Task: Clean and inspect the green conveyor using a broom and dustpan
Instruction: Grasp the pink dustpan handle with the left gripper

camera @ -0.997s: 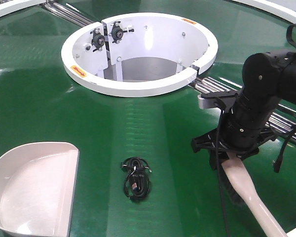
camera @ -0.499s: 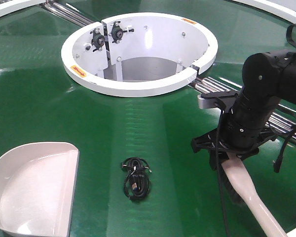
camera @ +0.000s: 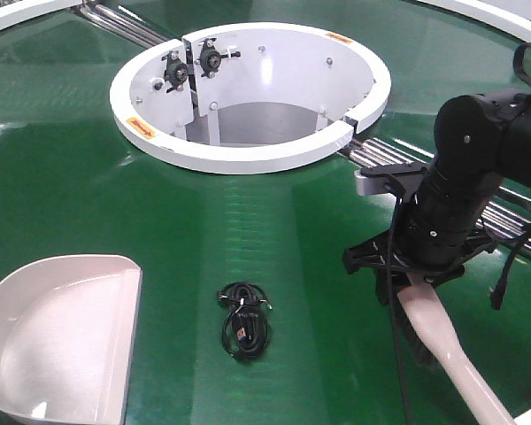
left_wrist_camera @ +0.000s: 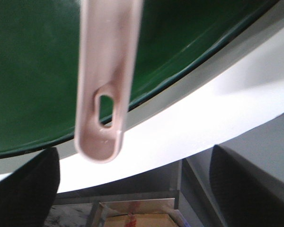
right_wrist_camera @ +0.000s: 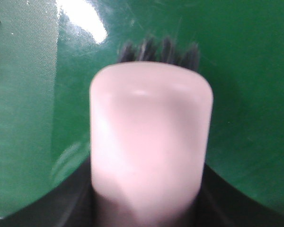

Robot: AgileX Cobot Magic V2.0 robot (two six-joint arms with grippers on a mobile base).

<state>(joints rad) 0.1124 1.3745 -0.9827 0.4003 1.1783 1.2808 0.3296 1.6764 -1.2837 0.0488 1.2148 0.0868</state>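
Right arm [camera: 465, 186]: matte black, rounded joint housings. Silver-grey bracket [camera: 369, 183] on its 9 o'clock side. Black cables [camera: 517, 62] loop at 1 o'clock.

On the conveyor [camera: 71, 177], dustpan [camera: 57, 336] lies left of the cable [camera: 244, 320], broom [camera: 442, 345] right.

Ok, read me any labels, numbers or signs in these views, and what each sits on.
Nothing is legible.
Left side of the white central rim: orange sticker, too small to read.
Far right of that rim: second orange sticker, too small to read.
On the cardboard box below the conveyor edge: red print, blurred.
On the broom and dustpan: no markings visible.
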